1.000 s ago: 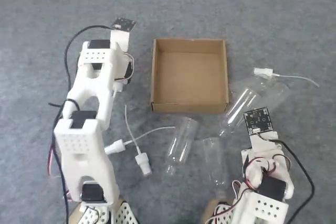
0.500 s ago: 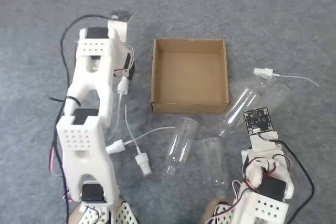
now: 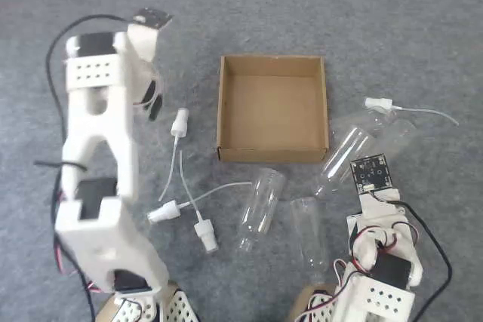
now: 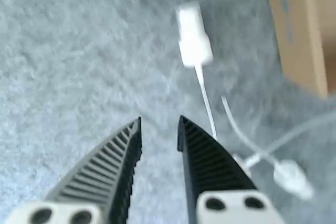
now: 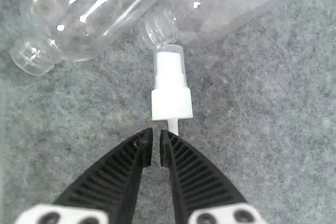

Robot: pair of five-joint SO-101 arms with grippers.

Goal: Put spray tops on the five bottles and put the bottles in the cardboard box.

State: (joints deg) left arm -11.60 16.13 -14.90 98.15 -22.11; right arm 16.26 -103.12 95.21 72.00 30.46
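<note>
Looking down over the grey table (image 3: pixel 423 35), you have the cardboard box (image 3: pixel 272 153) in the middle and every bottle outside it, lying on its side. One clear bottle (image 3: pixel 260 201) lies just in front of the box's near wall, and a second bottle (image 3: pixel 308 230) lies beside it. An overlapping trio of bottles (image 3: pixel 346 148) sits off the box's near right corner.

Your left claw (image 4: pixel 159 127) hangs above the table to the left of the box, fingers apart and holding nothing. Just beyond its tips lies a white spray top (image 4: pixel 193 38), its thin tube trailing back toward the claw. Two more spray tops (image 3: pixel 162 211) lie nearer that arm's base with their tubes crossing. A far spray top (image 3: pixel 379 103) rests beyond the overlapping trio, right of the box.

Your right claw (image 5: pixel 156 139) is low over the table with its fingers almost together, only a sliver between them and nothing clamped. Just past its tips sits another top (image 5: pixel 170 95), its head against a bottle neck (image 5: pixel 157 27); its short tube slips behind one finger
</note>
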